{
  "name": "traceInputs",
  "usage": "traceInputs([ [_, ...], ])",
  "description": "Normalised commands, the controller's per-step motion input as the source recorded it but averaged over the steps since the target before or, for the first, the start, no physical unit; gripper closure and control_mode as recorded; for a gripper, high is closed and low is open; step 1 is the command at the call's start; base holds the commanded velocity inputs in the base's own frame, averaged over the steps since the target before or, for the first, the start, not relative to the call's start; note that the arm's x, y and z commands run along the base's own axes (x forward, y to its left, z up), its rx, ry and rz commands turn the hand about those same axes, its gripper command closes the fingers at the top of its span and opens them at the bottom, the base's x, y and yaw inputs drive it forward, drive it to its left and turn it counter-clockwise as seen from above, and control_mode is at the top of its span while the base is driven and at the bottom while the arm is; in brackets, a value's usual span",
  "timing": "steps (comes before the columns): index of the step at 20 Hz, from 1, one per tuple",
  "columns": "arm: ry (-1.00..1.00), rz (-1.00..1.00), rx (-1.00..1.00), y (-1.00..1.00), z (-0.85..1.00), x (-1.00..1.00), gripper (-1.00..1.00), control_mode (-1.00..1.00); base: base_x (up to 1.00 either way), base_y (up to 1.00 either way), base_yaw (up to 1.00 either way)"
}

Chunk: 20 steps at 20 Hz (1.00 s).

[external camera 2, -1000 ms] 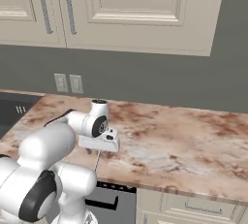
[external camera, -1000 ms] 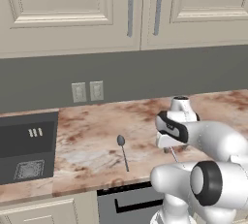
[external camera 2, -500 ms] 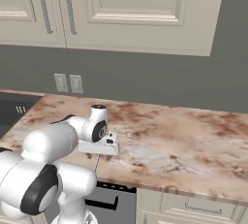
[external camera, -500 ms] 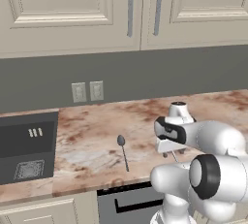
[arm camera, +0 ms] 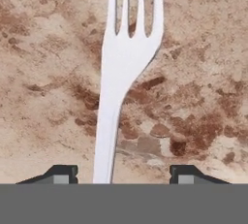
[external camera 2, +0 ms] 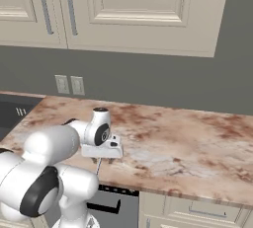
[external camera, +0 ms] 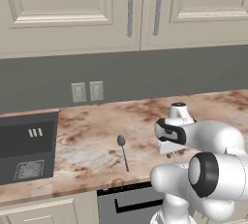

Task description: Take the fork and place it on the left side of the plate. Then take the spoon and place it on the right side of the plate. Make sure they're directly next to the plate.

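Jaws spread wide, one fingertip either side of the fork (arm camera: 121,72), neither touching it. Gripper (arm camera: 116,175) points straight down, low over the fork's handle. Fork lies flat on the marbled countertop (arm camera: 193,48), tines away from the hand. Spoon (external camera: 123,151) rests well apart, toward the sink (external camera: 26,145).

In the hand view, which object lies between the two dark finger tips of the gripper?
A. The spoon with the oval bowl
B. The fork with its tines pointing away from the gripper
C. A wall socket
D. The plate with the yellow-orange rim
B: in the hand view the fork runs up from between the finger tips of the gripper, its tines toward the top of the picture, over the mottled countertop.
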Motion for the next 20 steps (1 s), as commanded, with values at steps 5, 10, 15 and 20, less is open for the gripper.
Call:
traceInputs([
  [5,-0.13,0.08,0.00,0.03,-0.05,-0.01,1.00,-1.00,0.00,0.00,0.00],
  [10,-0.28,0.10,0.00,0.14,0.05,-0.24,1.00,-1.00,0.00,0.00,0.00],
  [15,-0.16,0.02,0.00,-0.01,0.34,-0.43,1.00,-1.00,0.00,0.00,0.00],
  [20,-0.13,0.00,0.00,-0.10,0.68,-0.62,1.00,-1.00,0.00,0.00,0.00],
])
